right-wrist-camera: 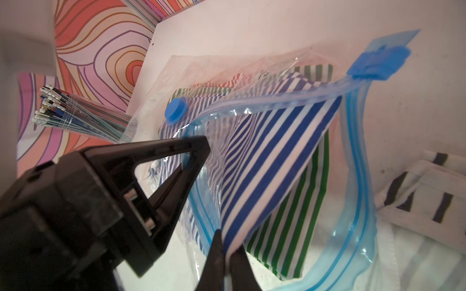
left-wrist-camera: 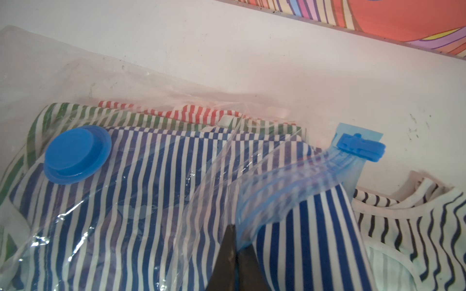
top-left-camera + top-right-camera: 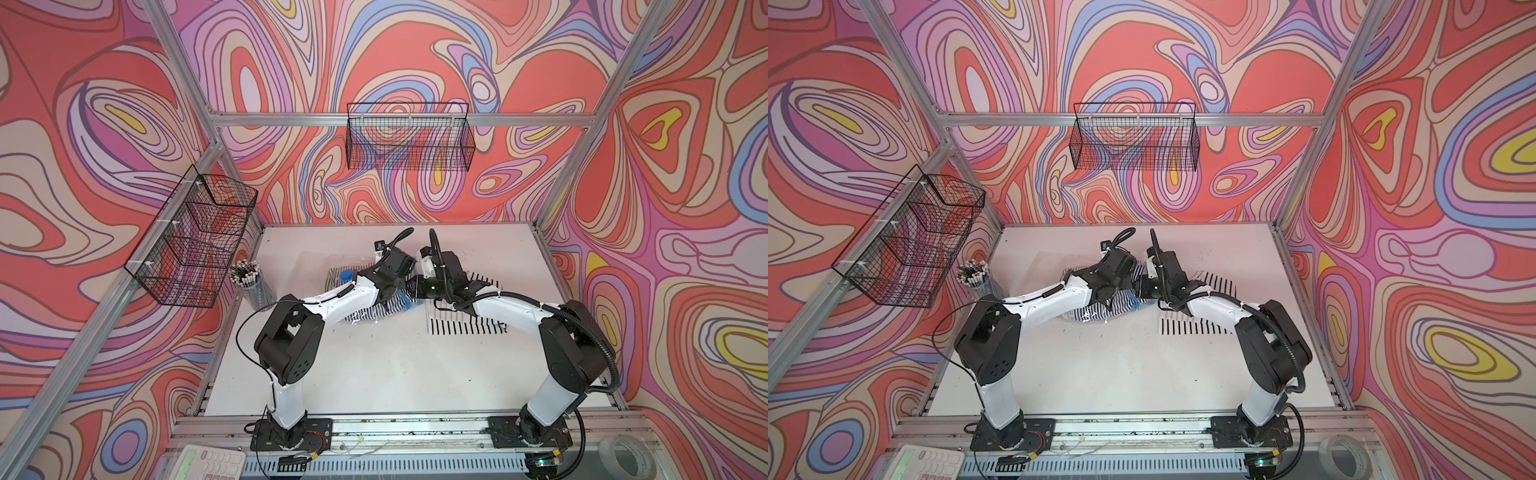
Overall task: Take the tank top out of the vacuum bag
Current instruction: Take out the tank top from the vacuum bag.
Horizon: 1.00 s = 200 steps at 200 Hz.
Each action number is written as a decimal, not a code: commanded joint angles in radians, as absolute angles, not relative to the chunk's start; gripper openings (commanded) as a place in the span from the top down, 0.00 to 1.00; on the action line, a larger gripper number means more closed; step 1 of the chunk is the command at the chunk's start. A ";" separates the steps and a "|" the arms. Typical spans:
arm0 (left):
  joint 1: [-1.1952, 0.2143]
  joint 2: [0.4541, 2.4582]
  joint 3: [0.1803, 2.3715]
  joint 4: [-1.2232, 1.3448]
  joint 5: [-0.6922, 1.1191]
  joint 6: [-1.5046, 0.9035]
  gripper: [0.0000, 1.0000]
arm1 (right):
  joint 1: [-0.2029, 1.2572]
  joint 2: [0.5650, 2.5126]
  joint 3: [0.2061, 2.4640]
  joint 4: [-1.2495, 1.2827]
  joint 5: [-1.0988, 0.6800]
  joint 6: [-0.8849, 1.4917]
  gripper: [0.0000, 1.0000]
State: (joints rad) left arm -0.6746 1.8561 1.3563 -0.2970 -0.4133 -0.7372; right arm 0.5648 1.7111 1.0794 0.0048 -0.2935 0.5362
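- pinching the upper lip of the vacuum bag (image 2: 106, 83) with the left gripper (image 2: 237, 248), closed tight on the light-blue zip strip (image 2: 290, 181), holding the mouth open.
- nipping the blue-striped tank top (image 1: 272, 161) with the right gripper (image 1: 228, 248), closed on the cloth edge right at the mouth.
- further out: much of that top inside the bag, lying mid white table (image 3: 374, 374), partly under the left arm, round valve cap (image 2: 75, 153) sitting above it.
- stacked alongside in there, a green-striped top (image 1: 297, 214) and a red-striped top (image 2: 196, 112); just beside the mouth, a black-striped top (image 2: 403, 226) out on the table.
- expect light, limp cotton: likely to stretch and bunch, and to drag its neighbours along.
- expect slick, floppy film too: likely to follow the pull unless pinned by that lip.
- best hold, probably: a fat fold of hem or strap, not one thin edge.
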 commanded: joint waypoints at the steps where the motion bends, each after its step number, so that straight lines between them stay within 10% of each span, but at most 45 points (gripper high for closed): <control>1: -0.648 1.871 1.359 -0.323 -0.462 -0.755 1.00 | 0.563 1.662 1.072 0.001 -0.274 0.510 1.00; 200: -0.611 1.921 1.322 -0.336 -0.485 -0.815 1.00 | 0.401 1.554 1.033 -0.040 -0.273 0.506 1.00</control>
State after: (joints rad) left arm -0.6334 1.9041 1.3460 -0.2951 -0.4236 -0.7979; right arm 0.4370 1.6157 1.0473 -0.0605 -0.2855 0.5129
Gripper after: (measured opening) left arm 0.051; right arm 0.049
